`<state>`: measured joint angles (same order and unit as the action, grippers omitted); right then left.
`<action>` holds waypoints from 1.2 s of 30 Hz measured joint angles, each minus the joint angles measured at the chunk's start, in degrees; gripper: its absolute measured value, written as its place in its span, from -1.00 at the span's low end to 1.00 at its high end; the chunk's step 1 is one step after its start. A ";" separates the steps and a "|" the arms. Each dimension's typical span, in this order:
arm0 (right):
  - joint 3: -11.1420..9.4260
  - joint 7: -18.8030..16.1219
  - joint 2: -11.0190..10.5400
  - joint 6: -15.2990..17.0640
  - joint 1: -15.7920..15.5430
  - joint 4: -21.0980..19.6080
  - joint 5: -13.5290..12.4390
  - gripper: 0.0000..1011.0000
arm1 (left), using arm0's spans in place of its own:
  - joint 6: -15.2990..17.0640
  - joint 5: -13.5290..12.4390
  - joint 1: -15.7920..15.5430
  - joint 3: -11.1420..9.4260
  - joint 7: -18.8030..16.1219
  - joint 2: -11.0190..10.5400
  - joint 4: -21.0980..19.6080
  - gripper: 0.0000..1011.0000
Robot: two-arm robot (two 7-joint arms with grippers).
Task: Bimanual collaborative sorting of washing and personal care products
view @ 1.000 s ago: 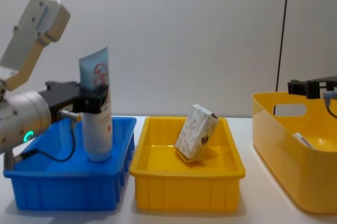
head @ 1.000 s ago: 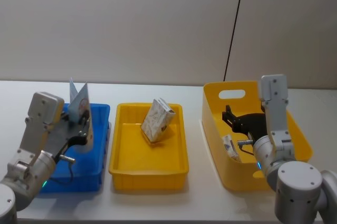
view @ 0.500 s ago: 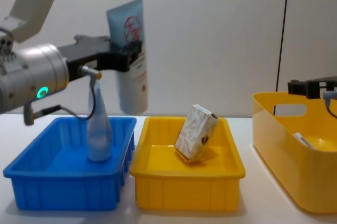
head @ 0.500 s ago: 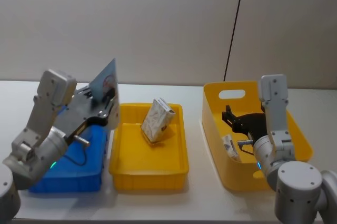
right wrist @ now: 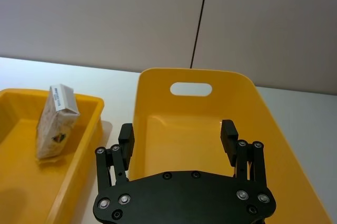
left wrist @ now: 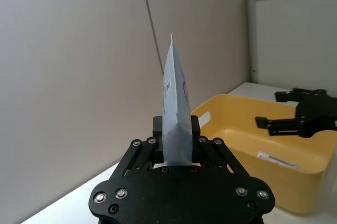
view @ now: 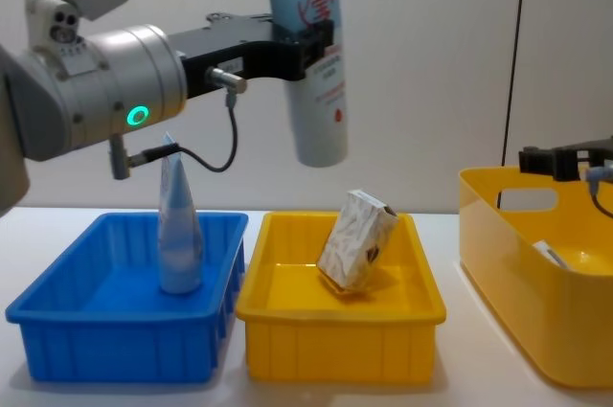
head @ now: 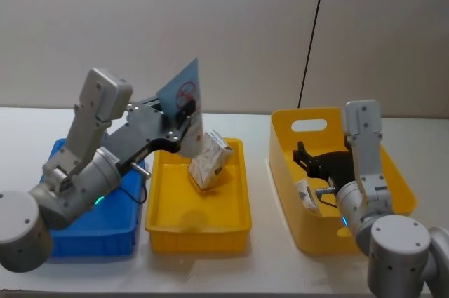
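1. Left claw (view: 311, 45), at the upper centre of the chest view, is clamped on the light-blue squeeze tube (view: 317, 72). The tube hangs cap-down in the air, clear of every container. Its crimped end runs up to the top edge of the frame.
2. In the left wrist view the tube (left wrist: 176, 103) shows edge-on between the claw's two fingers (left wrist: 196, 129). Its lower part is hidden behind the claw body.
3. At lower left of the chest view, a second light-blue squeeze tube stands upright in the blue bin (view: 57, 354). In the head view the left arm covers much of that bin (head: 91, 242).
4. In the frame's centre, the white grey-patterned pack (view: 357, 239) leans tilted in the yellow tray (view: 335, 354), below the tube and apart from it.
5. Right claw (right wrist: 177, 132) is spread wide and holds nothing. It hovers over the deep yellow bin (right wrist: 158, 76), and the chest view's right edge cuts it off (view: 560, 160).
6. Inside that bin lies the smaller pack (head: 306, 196). From the chest view the bin wall hides most of it (view: 548, 254), and its markings are too small to read.
7. All three containers rest on the white tabletop (head: 259, 263).
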<state>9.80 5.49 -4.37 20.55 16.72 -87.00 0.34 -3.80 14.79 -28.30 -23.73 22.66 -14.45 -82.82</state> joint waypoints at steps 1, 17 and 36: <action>0.11 -0.47 -0.18 0.01 -0.08 -0.11 -0.05 0.99 | -0.02 0.28 -0.42 -0.32 0.54 0.28 0.44 -0.55; 2.59 -8.60 -3.74 -0.36 -1.18 -1.93 -0.55 0.99 | 0.42 3.93 -2.99 -2.96 5.59 2.52 5.54 -0.55; 5.88 -21.94 -11.21 -0.64 -3.52 -7.42 -2.23 0.99 | 0.89 5.70 -4.06 -4.24 7.78 3.57 8.32 -0.55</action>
<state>15.68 -16.45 -15.57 19.91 13.19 -94.42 -1.90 -2.91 20.49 -32.36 -27.97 30.44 -10.88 -74.50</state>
